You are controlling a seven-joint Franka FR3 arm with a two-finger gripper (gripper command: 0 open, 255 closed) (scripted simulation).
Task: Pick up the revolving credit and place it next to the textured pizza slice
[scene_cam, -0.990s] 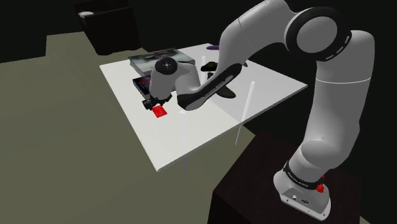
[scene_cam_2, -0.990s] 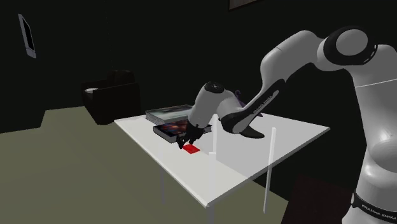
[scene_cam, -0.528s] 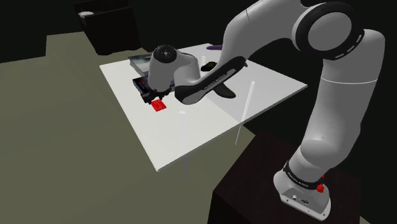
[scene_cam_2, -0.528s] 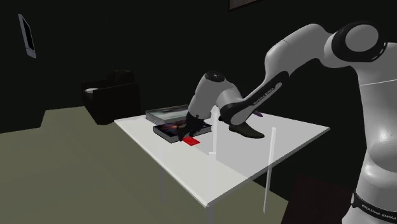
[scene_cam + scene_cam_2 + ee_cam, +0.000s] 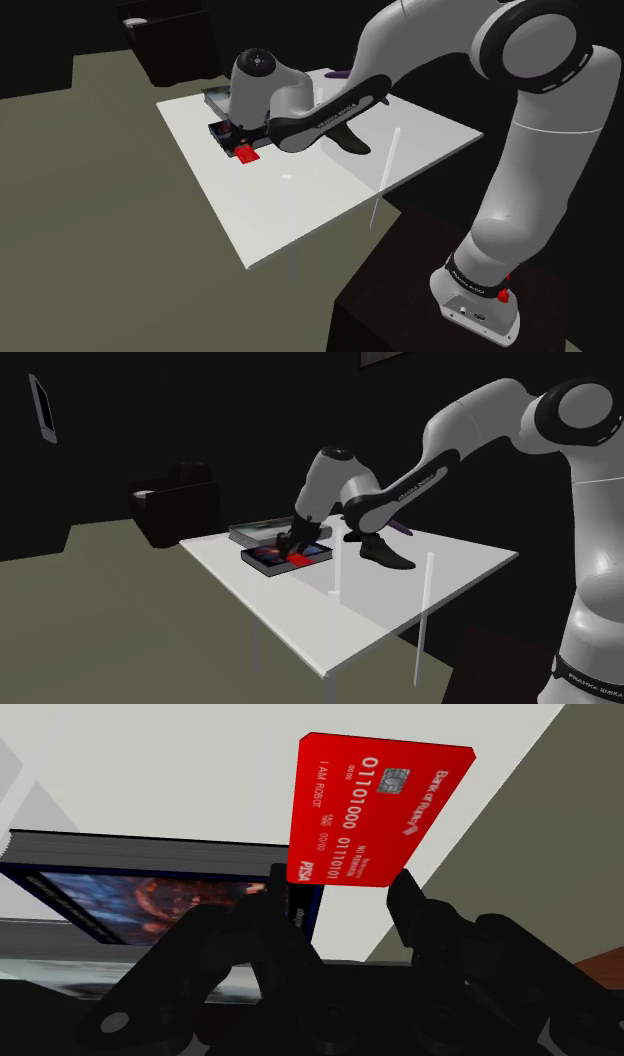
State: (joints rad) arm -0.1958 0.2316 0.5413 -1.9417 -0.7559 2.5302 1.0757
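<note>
The gripper (image 5: 345, 892) pinches the red credit card (image 5: 380, 809) by one end only (jaws well apart), so a quick swing over the book (image 5: 150, 899) could pivot or drop it.

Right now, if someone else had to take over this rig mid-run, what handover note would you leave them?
Jaws: shut on the red credit card, clasping it by its edges.
Card: it looks raised off the white table, close to the dark book with the colourful cover.
Done: the card is grasped and apparently lifted.
Left: carry it to the pizza slice, set it down beside the slice and release. I cannot tell which item on the table is the slice, so find it before moving.
</note>
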